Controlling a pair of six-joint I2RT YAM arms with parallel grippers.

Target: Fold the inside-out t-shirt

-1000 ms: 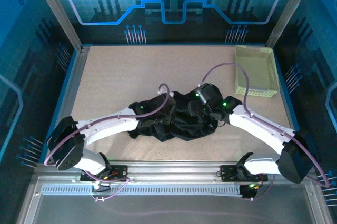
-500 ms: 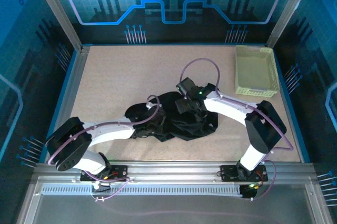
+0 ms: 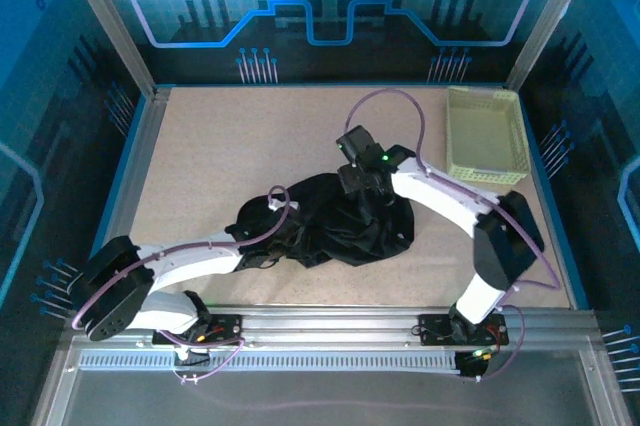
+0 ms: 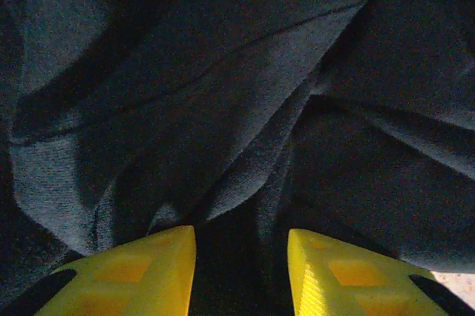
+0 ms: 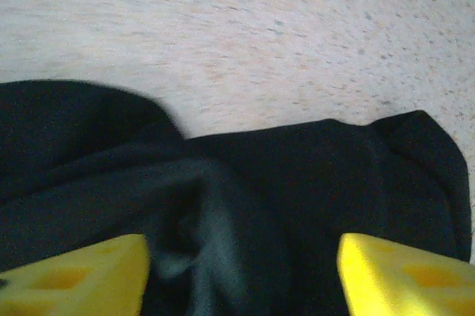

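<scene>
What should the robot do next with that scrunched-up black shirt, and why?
Probably close the right hand on the far edge of the shirt. It stands wide open over the cloth, right beside bare table. The left hand has a fold between its fingers, and the shirt lies in a crumpled heap, so a grip on each side seems needed to spread it.

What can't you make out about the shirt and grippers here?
Top view: the t-shirt is a crumpled heap; its folds hide sleeves and collar.
Left wrist view: the left gripper has its fingers cut off by the bottom edge; whether it pinches the fold between them is unclear.
Right wrist view: blur smears the cloth under the open right gripper.
</scene>
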